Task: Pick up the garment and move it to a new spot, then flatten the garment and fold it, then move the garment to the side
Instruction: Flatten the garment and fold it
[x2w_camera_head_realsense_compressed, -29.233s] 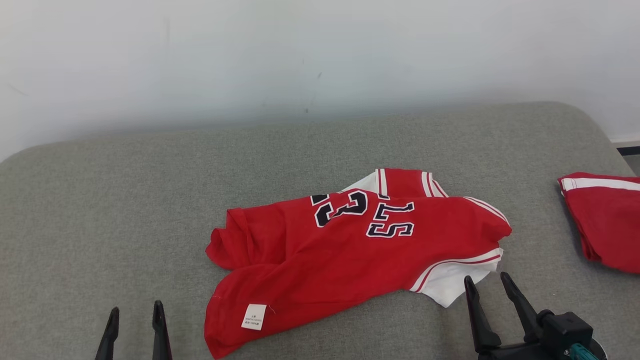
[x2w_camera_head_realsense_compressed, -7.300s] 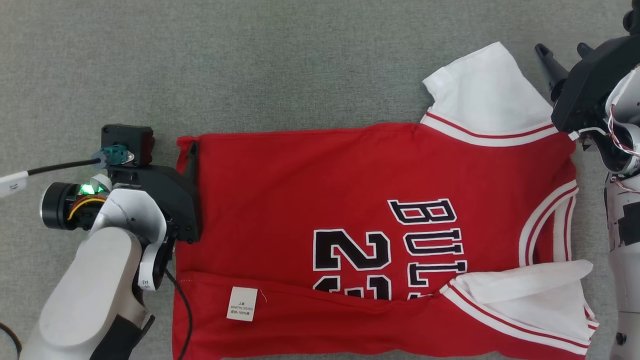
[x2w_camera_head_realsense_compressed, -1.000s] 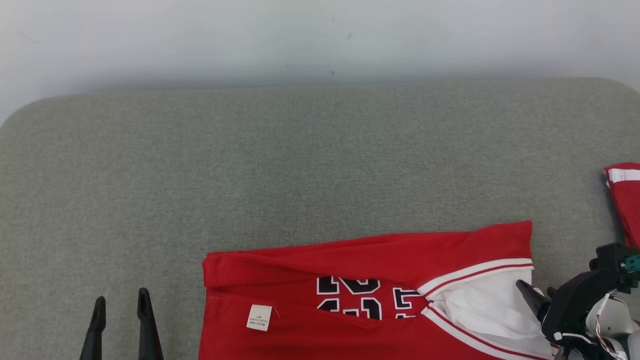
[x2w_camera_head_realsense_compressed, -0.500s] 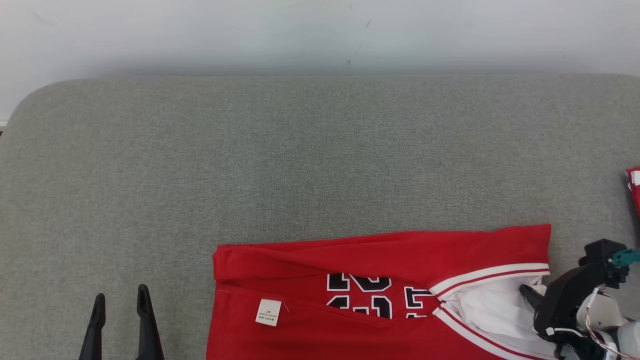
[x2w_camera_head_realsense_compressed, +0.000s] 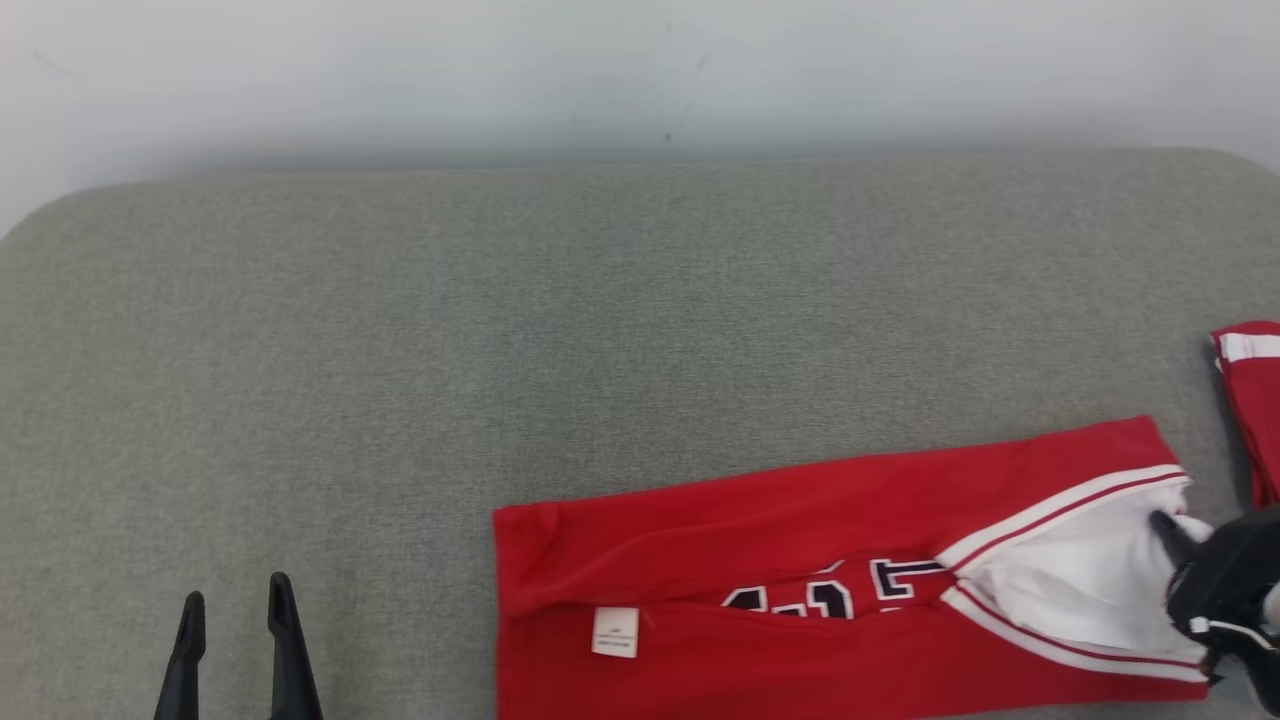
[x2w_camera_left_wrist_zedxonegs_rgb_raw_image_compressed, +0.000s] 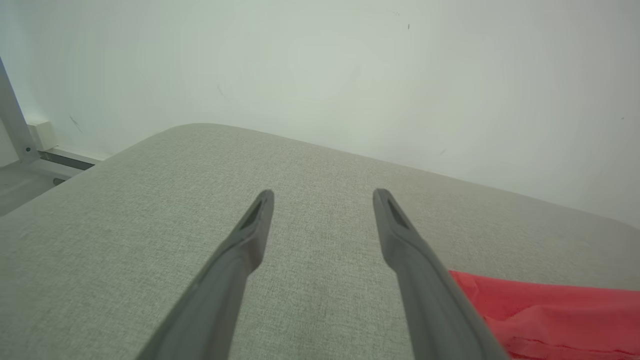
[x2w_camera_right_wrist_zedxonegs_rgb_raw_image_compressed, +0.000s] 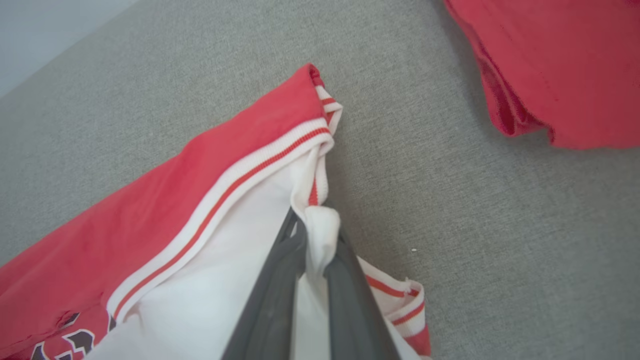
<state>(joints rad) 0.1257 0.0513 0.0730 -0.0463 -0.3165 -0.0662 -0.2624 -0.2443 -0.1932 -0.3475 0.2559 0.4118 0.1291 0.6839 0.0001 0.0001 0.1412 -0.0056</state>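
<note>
The garment (x2w_camera_head_realsense_compressed: 800, 520) is a red jersey with white sleeves and dark numbers, folded into a long band on the grey surface at the lower right of the head view. My right gripper (x2w_camera_head_realsense_compressed: 1175, 535) sits at the garment's right end, shut on a pinch of white sleeve cloth (x2w_camera_right_wrist_zedxonegs_rgb_raw_image_compressed: 320, 235) that bulges between its fingers (x2w_camera_right_wrist_zedxonegs_rgb_raw_image_compressed: 280, 280). My left gripper (x2w_camera_head_realsense_compressed: 232, 610) stands open at the lower left, well clear of the garment; its fingers (x2w_camera_left_wrist_zedxonegs_rgb_raw_image_compressed: 250, 235) hover over bare grey fabric, with the garment's red edge (x2w_camera_left_wrist_zedxonegs_rgb_raw_image_compressed: 540, 310) to their right.
A second red cloth (x2w_camera_head_realsense_compressed: 1250, 400) with a white stripe lies at the far right edge, also seen as a red cloth (x2w_camera_right_wrist_zedxonegs_rgb_raw_image_compressed: 550, 65) close to the held end. A pale wall (x2w_camera_head_realsense_compressed: 640, 70) backs the grey padded surface (x2w_camera_head_realsense_compressed: 500, 330), which is rounded at its corners.
My right gripper has shut on the white sleeve end and drawn the garment rightward, slanting the band. The head camera has shifted. The left gripper has stayed open and still.
</note>
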